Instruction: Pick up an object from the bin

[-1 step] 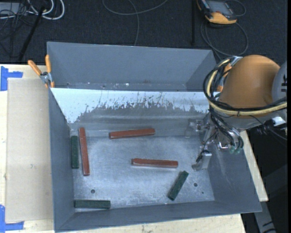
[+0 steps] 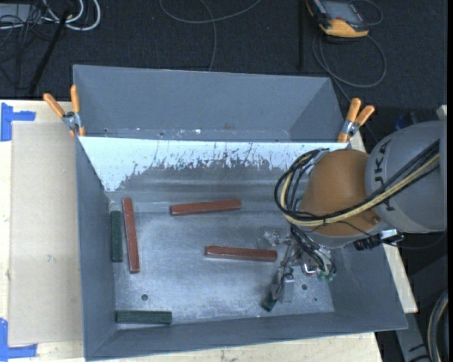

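Grey metal bin (image 2: 90, 277), and only a handful of flat sticks spread over the floor, so no heap to dig through. The gripper (image 2: 279, 289) is down low in the front right part of the bin. Right at its tip we see a short dark green piece (image 2: 269, 302), maybe the end of a green stick, lying on the floor close to the front wall. Honestly, we can't tell how far open the gripper is, or whether it has hold of that piece or just sits over it. The cables (image 2: 291, 194) and wrist parts clutter that spot too much.

Just to the left, a reddish-brown stick (image 2: 240, 253) lies flat with its right end near the gripper. Another brown stick (image 2: 205, 208) sits further back. Well apart, over on the left, a third brown stick (image 2: 130, 236) and a dark green stick (image 2: 116, 236) lie side by side. One more green stick (image 2: 143, 317) is in the front left corner.

Handling-wise, our guess is that these are stiff, light slats, not fragile and not squishy. They're thin and flat on smooth metal, so we'd expect them to slide or pivot if nudged. We'd grab across the narrow width, near the middle of the length, so the thing doesn't swing or tip out on the lift.
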